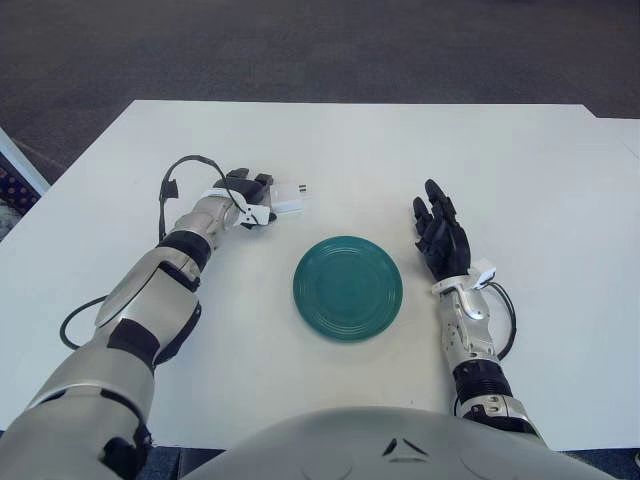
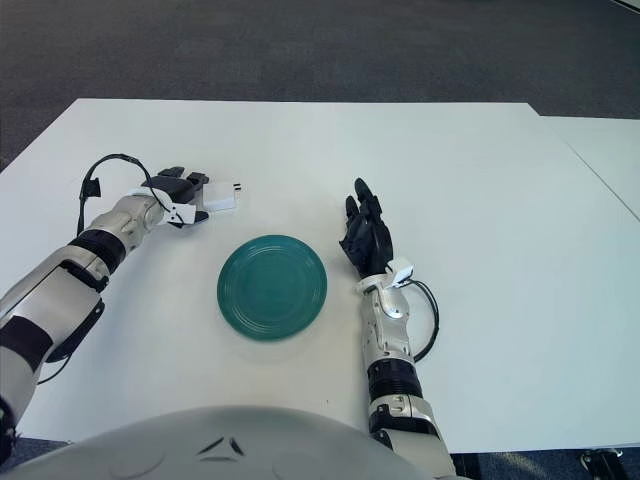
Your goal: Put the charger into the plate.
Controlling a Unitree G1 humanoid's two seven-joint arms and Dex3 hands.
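A small white charger [image 1: 289, 206] with its prongs pointing right sits at the fingertips of my left hand [image 1: 254, 198], up and to the left of the plate. The fingers and thumb are spread apart at its left end, so the hand is open, low over the white table. The round teal plate [image 1: 348, 287] lies in the middle of the table with nothing in it. My right hand [image 1: 440, 235] shows just right of the plate, fingers stretched out and holding nothing.
The white table [image 1: 420, 150] stretches wide behind the plate. A black cable [image 1: 176, 175] loops off my left wrist. Dark carpet lies beyond the far edge, and a second table [image 2: 600, 160] adjoins on the right.
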